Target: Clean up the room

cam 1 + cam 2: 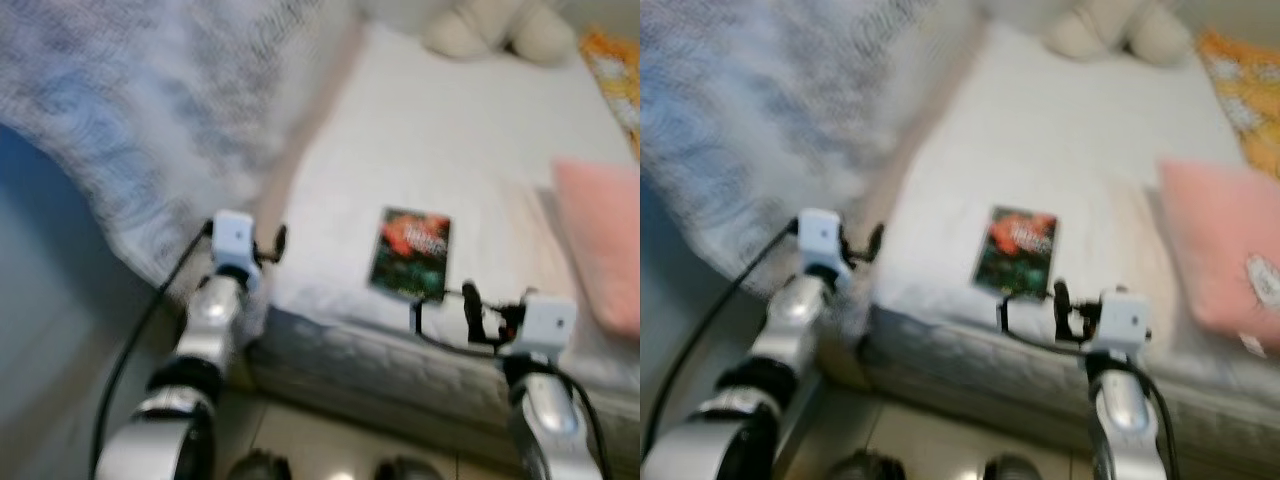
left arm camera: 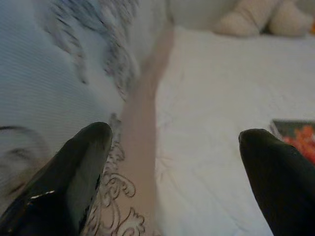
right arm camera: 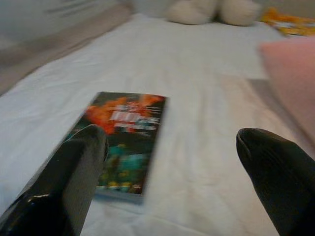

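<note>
Both grippers hover at the near edge of the bed [image 1: 400, 120], fingers spread wide and holding nothing. Largest in the scene is the white bed itself, with a blue-and-white patterned curtain hanging along its left side, a pink pillow [image 1: 600, 240] at the right edge and a pale stuffed toy [image 1: 500, 25] at the far end. Smaller, and likely the thing to tidy, a book [image 1: 412, 252] with a dark cover and white lettering over an orange picture lies flat on the sheet near the front edge. The right gripper [image 1: 460, 305] sits just beside its near end, slightly to the book's right, while the left gripper [image 1: 268, 243] is well apart, close to the curtain. The book's long axis runs away from the robot, so the right arm looks better placed to reach it.
</note>
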Controlling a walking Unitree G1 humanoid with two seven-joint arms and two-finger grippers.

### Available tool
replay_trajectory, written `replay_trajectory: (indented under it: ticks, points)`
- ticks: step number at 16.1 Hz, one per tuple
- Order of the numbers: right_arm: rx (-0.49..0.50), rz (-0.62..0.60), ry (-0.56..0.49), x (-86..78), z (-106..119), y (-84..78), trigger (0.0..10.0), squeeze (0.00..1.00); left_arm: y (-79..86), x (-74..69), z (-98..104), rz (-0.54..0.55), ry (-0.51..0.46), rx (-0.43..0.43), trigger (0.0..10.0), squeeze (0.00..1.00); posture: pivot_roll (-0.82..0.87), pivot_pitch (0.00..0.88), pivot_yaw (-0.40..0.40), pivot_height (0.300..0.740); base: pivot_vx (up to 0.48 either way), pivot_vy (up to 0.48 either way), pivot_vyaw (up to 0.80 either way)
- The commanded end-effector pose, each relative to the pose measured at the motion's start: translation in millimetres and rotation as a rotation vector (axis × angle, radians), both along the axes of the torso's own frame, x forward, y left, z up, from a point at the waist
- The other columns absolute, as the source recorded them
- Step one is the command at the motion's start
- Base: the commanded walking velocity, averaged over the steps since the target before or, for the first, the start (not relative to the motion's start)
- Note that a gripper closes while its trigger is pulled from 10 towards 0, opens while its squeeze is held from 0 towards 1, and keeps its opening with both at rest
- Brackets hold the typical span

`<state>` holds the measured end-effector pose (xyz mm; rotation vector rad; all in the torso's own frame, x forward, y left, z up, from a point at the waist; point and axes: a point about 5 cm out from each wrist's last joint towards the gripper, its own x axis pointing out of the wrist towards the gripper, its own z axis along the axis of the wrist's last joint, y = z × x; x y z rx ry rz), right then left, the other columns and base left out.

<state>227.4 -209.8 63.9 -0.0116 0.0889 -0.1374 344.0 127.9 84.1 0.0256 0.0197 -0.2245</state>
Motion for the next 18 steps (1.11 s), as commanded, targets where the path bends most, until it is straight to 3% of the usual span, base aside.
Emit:
replay_trajectory:
  ticks: [1,6,9,15,18]
  points:
    - [-0.019,0.024,-0.029,7.3,2,3.4,10.0,1.00,-12.6,5.2,16,-0.050,-0.069,0.007,10.0,1.00,0.00,0.000,0.041,0.732,0.334,-0.341,0.00]
    - [-0.050,0.000,-0.026,2.3,-11,5.7,10.0,1.00,-21.2,4.3,19,-0.155,-0.065,-0.025,10.0,1.00,-0.05,0.000,0.059,0.732,0.373,-0.298,0.00]
    - [-0.066,-0.030,-0.040,10.4,-8,6.4,10.0,1.00,-32.5,6.8,24,-0.214,-0.077,-0.030,10.0,1.00,-0.07,0.000,0.072,0.732,0.400,-0.260,-0.71]
    - [-0.105,-0.016,-0.081,13.4,-2,9.8,10.0,1.00,-34.8,9.7,27,-0.250,-0.065,-0.042,10.0,1.00,-0.08,0.000,0.070,0.732,0.427,-0.042,-0.70]
    - [-0.133,0.025,-0.110,14.5,3,11.6,10.0,1.00,-38.5,4.5,23,-0.259,-0.061,-0.062,10.0,1.00,-0.07,0.000,0.059,0.732,0.447,0.000,-0.49]
